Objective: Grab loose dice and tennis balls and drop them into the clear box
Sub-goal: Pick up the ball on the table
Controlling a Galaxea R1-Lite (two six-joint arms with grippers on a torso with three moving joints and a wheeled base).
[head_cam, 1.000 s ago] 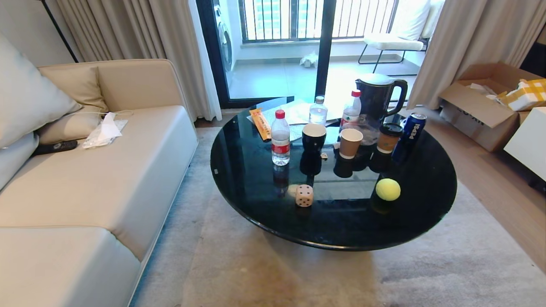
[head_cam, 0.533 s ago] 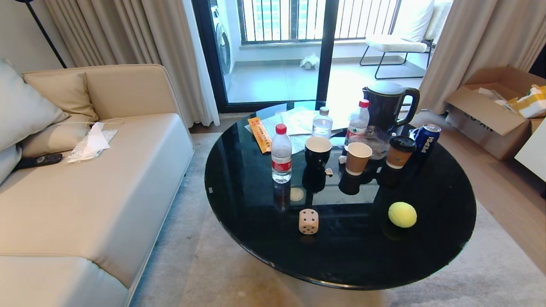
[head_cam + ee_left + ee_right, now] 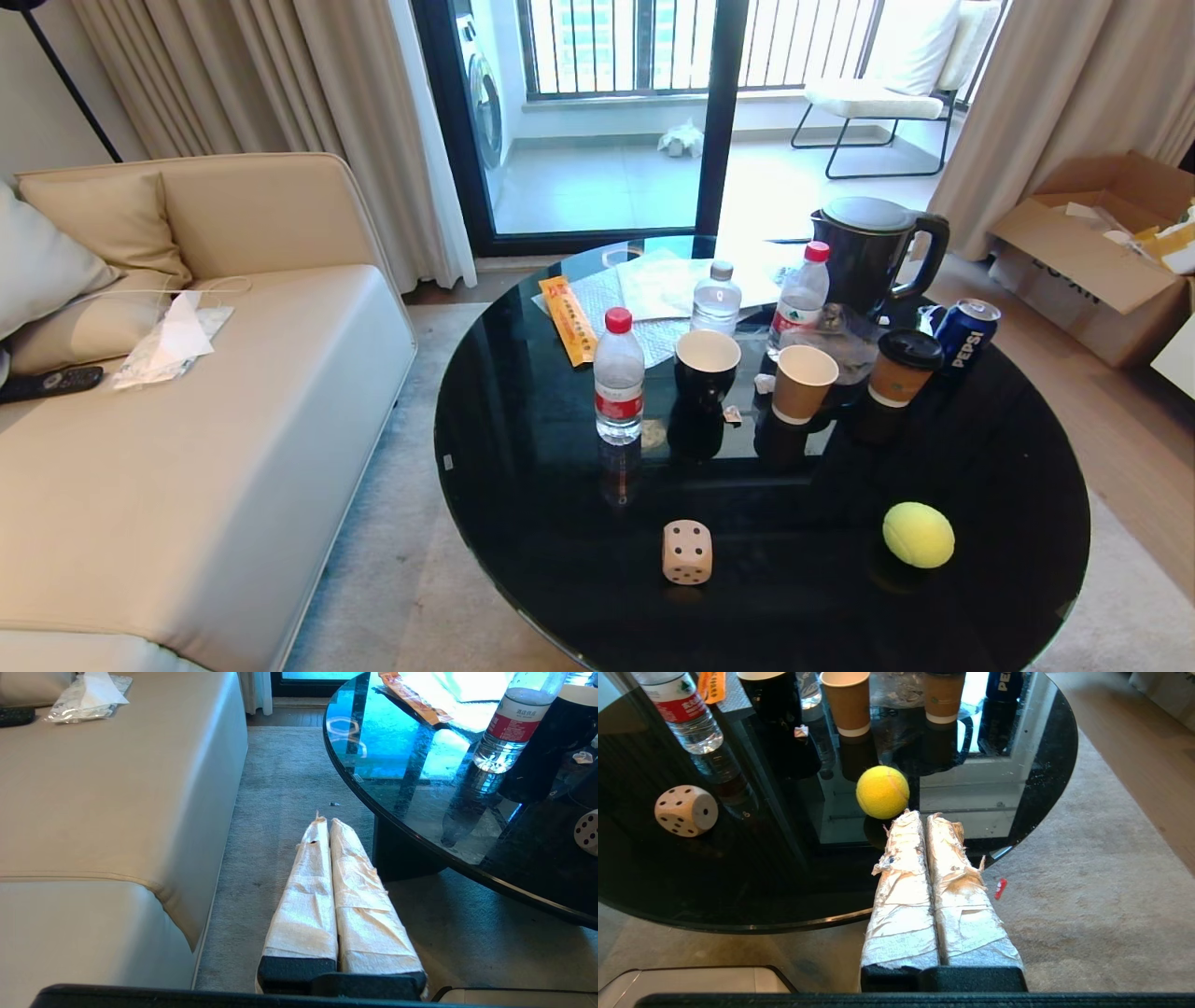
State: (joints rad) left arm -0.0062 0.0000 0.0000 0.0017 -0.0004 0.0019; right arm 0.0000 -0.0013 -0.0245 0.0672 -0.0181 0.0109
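— fingers first: how are both pairs set?

— both pairs are seen pressed together with nothing between them. the left gripper (image 3: pixel 328 822) is held low over the carpet (image 3: pixel 299 765), between the sofa (image 3: pixel 117 788) and the worktop (image 3: pixel 402 826). the right gripper (image 3: pixel 921 814) is held at the worktop's near edge, its tips well short of the tennis ball (image 3: pixel 882 792), with no contact made out.

— how much of the task can be counted as done?

— none, as far as can be judged. the cream die (image 3: pixel 687 553) and one tennis ball (image 3: pixel 919 535) are left loose on the near part of the worktop (image 3: pixel 523 485), well apart from each other. the clear box is not found in any view, and no other dice or second ball are shown. everything is left: each piece must be grasped, the box located, and the pieces dropped in.

— and the surface and room?

— a round black glass top, strongly reflective, is crowded toward its far side: a water bottle (image 3: pixel 618 388), a black mug (image 3: pixel 707 365), a paper cup (image 3: pixel 803 384), a lidded cup (image 3: pixel 904 367), a cola can (image 3: pixel 965 335) and a dark kettle (image 3: pixel 873 252). a balcony door (image 3: pixel 597 121) is seen behind, and an open cardboard box (image 3: pixel 1092 252) stands on the floor at the right.
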